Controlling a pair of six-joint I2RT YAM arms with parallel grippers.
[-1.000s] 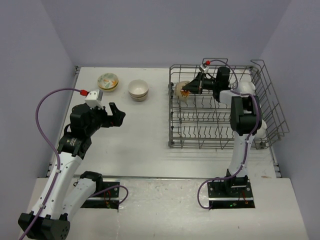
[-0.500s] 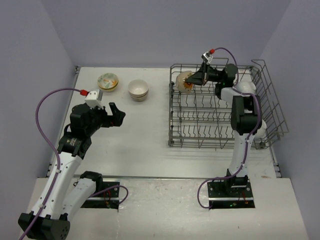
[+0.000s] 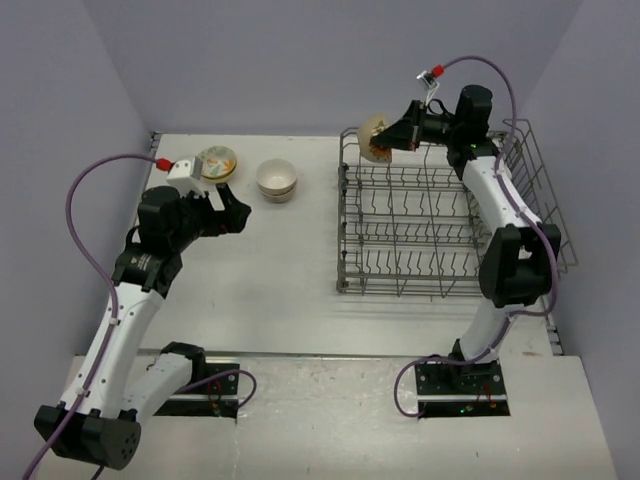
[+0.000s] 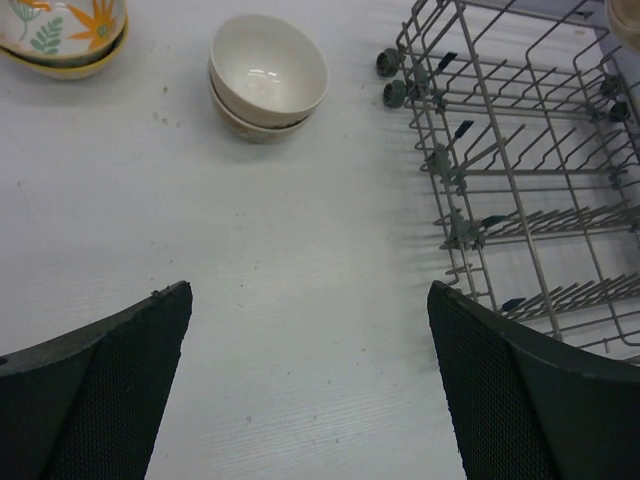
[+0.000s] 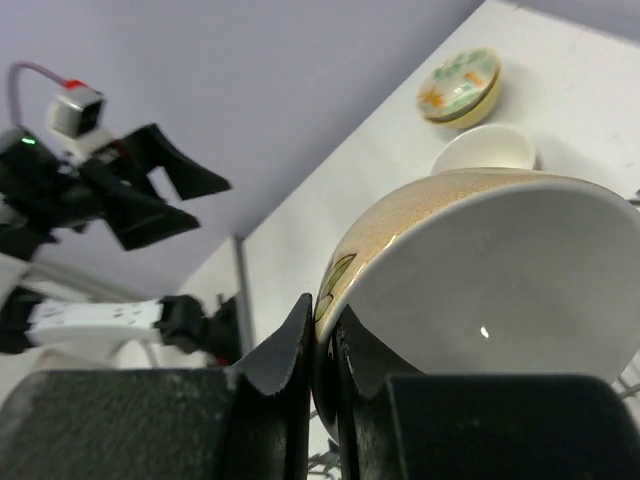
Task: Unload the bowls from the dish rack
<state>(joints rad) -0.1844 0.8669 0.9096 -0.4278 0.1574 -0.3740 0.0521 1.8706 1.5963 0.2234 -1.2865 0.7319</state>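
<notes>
One cream bowl (image 3: 377, 140), speckled brown on the outside and white inside, is held in the air over the far left corner of the dish rack (image 3: 430, 186). It is gripped at its rim by the right hand (image 3: 386, 145), whose fingers are nearly closed, one pressed on the outer wall and one on the inner. In the right wrist view the bowl (image 5: 480, 270) is seen tilted on its side, with the rim pinched in the narrow gap of the hand (image 5: 320, 335).

Two white bowls (image 3: 277, 178) are stacked on the tabletop (image 3: 280, 280), left of the rack and towards the far edge. Further left, just beside them, a floral bowl (image 3: 216, 161) is nested in a yellowish one. Both stacks stand upright and apart from each other.

The left hand (image 3: 228, 208) is held above the tabletop, near the two stacks and on their near side, with its fingers spread wide and nothing between them. In the left wrist view the hand (image 4: 310, 290) is pointed at bare tabletop, with the white bowls (image 4: 268, 72) ahead, the floral bowl (image 4: 65, 28) at the far left, and the rack (image 4: 520, 180) to the right.
</notes>
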